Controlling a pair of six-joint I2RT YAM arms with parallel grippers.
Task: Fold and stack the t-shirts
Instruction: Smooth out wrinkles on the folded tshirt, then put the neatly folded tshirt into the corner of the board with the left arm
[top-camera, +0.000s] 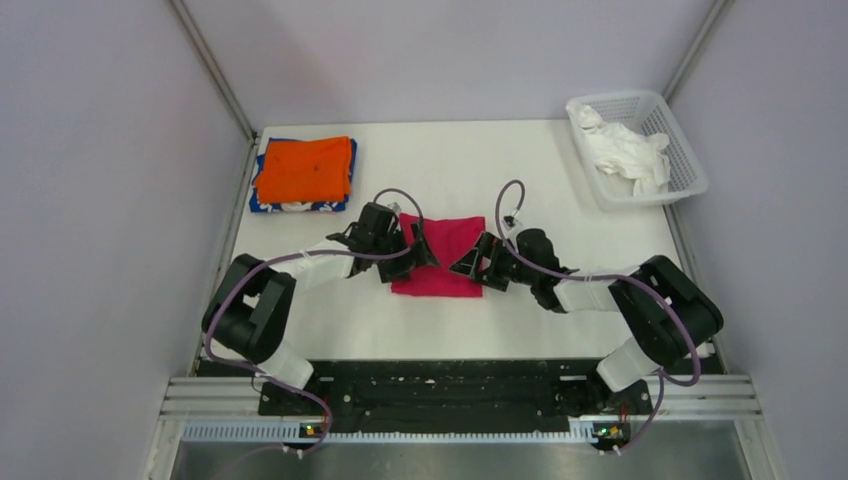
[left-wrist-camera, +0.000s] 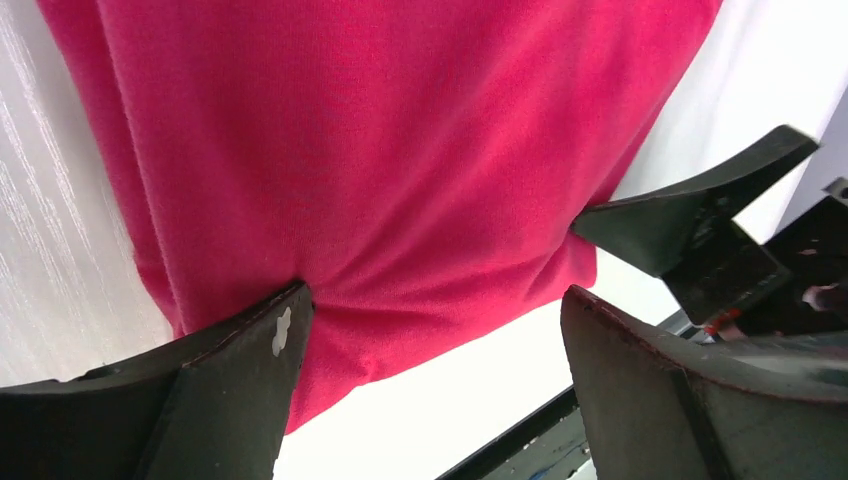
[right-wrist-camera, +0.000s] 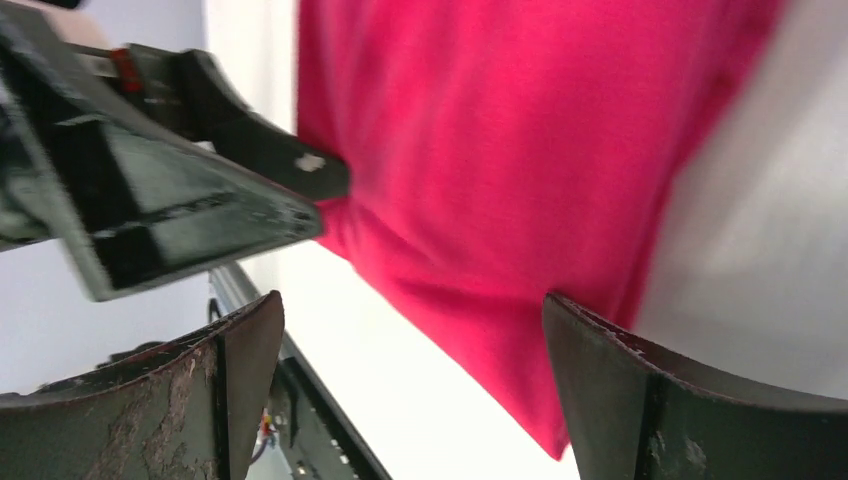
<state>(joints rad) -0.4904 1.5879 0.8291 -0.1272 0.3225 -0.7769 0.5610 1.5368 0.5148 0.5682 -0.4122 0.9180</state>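
Counting three t-shirts on the table (top-camera: 450, 150), the entry ran as follows.

Item one: orange t-shirt (top-camera: 303, 168), folded to a neat rectangle at the far-left corner of the table, lying on top of item two.

Item two: blue t-shirt (top-camera: 290, 206) with white marks, folded, its near, left and right edges showing beneath the orange one. These two made up the stack and were judged done.

Item three: magenta-red t-shirt (top-camera: 447, 252), at the middle of the table, well apart from the stack, lying flat between the two grippers. It was down to a compact rectangle, with soft creases gathered beside one finger in the left wrist view and no sleeve or collar showing. Fine knit, limp, plain colour. Judged folded, or within one fold of it; not yet on the stack.

Left gripper (top-camera: 418, 250): jaws spread wide, holding nothing, one fingertip touching or just beside the shirt's left edge; which of the two could not be told.

Right gripper (top-camera: 470, 262): jaws likewise spread wide and empty, at the shirt's right edge.

Outstanding, by judgement: item three to be carried to the far-left corner and laid on the orange one.

A white mesh basket (top-camera: 690, 172) at the far right held crumpled white cloth (top-camera: 625, 148). Whether that belonged to the job could not be told.
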